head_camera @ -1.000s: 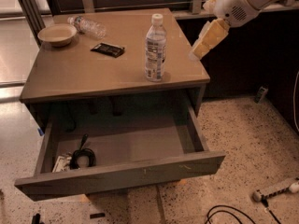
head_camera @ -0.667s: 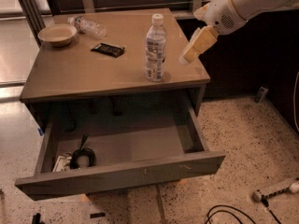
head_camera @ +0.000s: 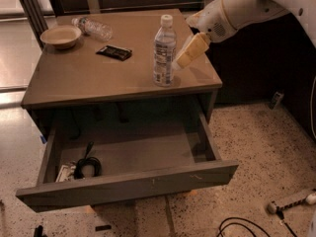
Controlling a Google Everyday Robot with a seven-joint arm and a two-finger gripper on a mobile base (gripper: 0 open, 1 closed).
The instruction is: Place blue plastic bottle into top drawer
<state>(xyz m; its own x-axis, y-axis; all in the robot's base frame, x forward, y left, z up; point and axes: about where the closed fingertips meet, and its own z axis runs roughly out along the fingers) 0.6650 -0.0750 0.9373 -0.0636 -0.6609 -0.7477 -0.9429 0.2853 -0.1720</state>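
The blue plastic bottle (head_camera: 163,52) stands upright near the front right of the tabletop (head_camera: 89,78), with a white cap and a blue-and-white label. My gripper (head_camera: 183,58) comes in from the upper right on a white arm, its yellowish fingers (head_camera: 191,50) just right of the bottle's middle, close to it or touching it. The top drawer (head_camera: 128,182) is pulled open below the table. A coiled black cable (head_camera: 86,167) and a small pale item lie in its left part.
A tan bowl (head_camera: 61,35) and a small label-less clear bottle lying on its side (head_camera: 92,28) sit at the table's back left. A black packet (head_camera: 114,52) lies in the middle. On the speckled floor at the right lie a cable and a small tool (head_camera: 291,201).
My gripper has moved left and down, from off the table's right edge to right beside the bottle. The bottle and the drawer have not moved.
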